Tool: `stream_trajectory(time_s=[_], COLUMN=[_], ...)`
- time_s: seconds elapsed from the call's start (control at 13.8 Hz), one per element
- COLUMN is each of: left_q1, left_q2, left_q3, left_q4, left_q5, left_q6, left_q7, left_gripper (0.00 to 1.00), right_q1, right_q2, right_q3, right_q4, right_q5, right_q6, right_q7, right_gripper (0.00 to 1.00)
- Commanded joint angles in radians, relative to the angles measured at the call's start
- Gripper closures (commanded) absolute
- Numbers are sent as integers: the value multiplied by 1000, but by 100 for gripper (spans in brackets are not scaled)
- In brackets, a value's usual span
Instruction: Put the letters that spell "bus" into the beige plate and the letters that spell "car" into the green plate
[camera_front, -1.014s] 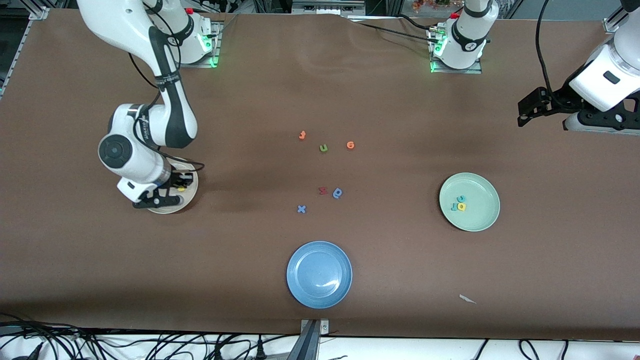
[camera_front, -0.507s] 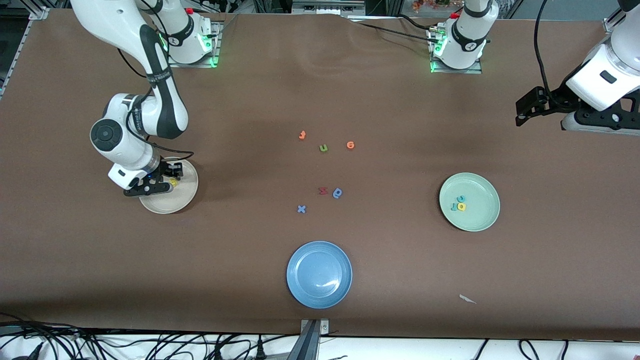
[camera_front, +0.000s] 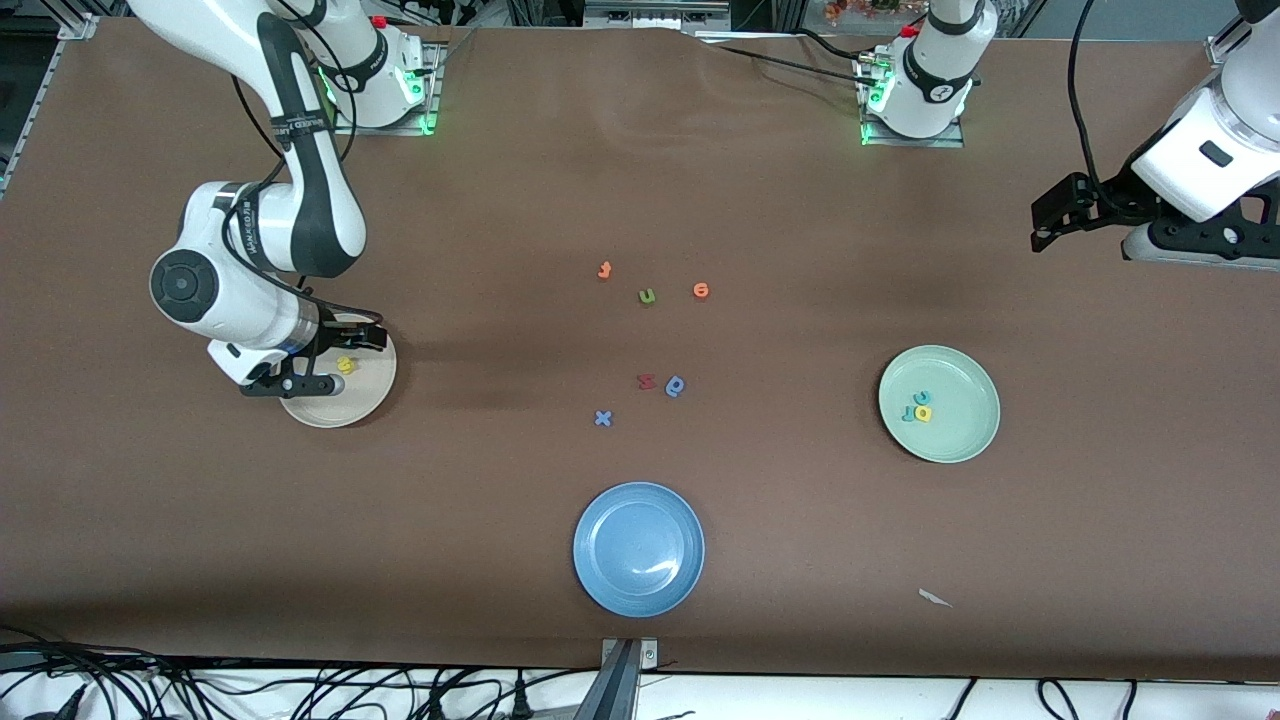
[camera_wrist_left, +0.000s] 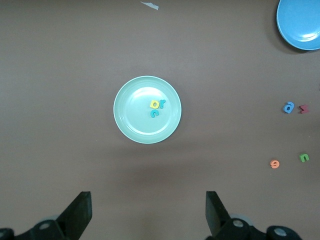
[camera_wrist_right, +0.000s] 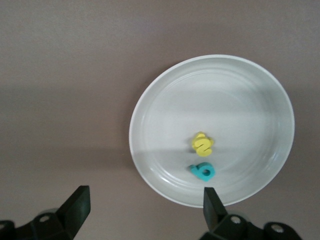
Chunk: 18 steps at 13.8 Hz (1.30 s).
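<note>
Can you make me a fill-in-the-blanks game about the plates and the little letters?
1. The yellow a lies in the ____ plate.
2. The teal b lies in the ____ plate.
3. The plate with no letters in it is ____.
4. The right gripper, fingers ____, is over the beige plate.

Missing words: green; beige; blue; open

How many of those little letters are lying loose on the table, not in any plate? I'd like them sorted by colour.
orange letters: 2
blue letters: 2
green letter: 1
red letter: 1
Total: 6
</note>
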Motion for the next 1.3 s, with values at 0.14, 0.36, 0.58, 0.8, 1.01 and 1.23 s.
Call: stream_trajectory(time_s=[0.14, 0.36, 0.58, 0.8, 1.01, 1.23], left_q1=[-7, -7, -7, -7, -7, -7], left_q2=[-4, -4, -4, -4, -4, -4], left_q3=[-1, 0, 0, 0, 0, 0], left_q4=[16, 16, 16, 16, 16, 16], left_q5=[11, 11, 11, 11, 11, 11], left_q6=[-21, -21, -20, -21, -21, -20], left_q7=[-16, -16, -14, -14, -14, -14], left_gripper=[0, 0, 0, 0, 0, 0], right_q1=[-26, -390, -514, -592, -602, -608], right_q2=[-65, -205, -334, -398, -401, -423], right_q3=[59, 422, 498, 575, 576, 573], right_q4=[17, 9, 18, 78, 219, 288], right_q5=[-25, -238, -338, -349, -336, -344], right_q6=[-66, -152, -241, -324, -460, -505], right_q7=[104, 156, 130, 116, 115, 96], right_gripper=[0, 0, 0, 0, 0, 0])
